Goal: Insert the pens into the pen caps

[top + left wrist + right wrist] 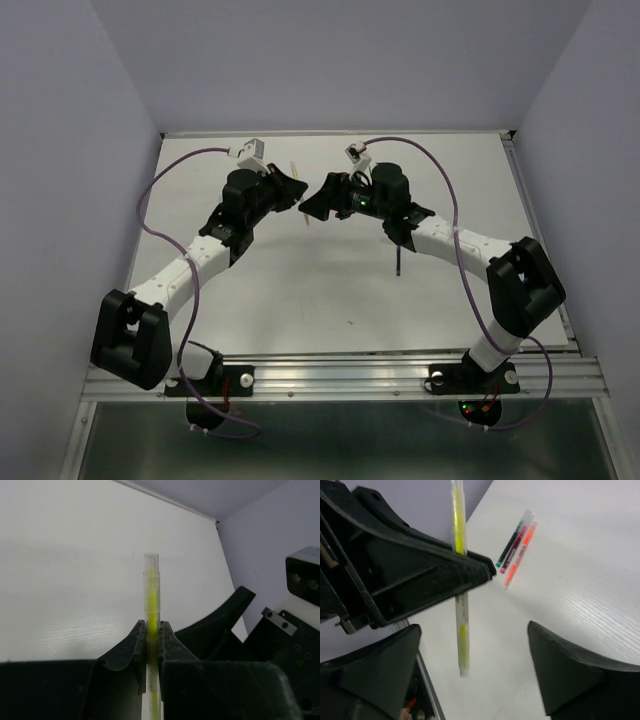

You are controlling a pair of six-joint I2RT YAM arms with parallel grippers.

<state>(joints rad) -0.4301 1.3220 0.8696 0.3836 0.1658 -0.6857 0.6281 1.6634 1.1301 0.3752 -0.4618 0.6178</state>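
My left gripper (pixel 152 630) is shut on a yellow pen (pixel 151 605) that stands upright between its jaws. A translucent pen cap (pixel 151 562) sits over the pen's upper end. In the right wrist view the same yellow pen (pixel 462 625) hangs from the left gripper's fingers (pixel 445 575), its lower end above the table. My right gripper (pixel 475 630) is open, its two fingers apart on either side of the pen and touching nothing. From above, the left gripper (pixel 293 193) and right gripper (pixel 318 205) meet tip to tip over the far middle of the table.
Green (pixel 511 542), red (pixel 516 549) and orange (pixel 521 554) pens lie side by side on the white table (pixel 580 570). A dark pen (pixel 398 258) lies under the right arm. The right gripper's finger (pixel 220 620) is close beside the left jaws.
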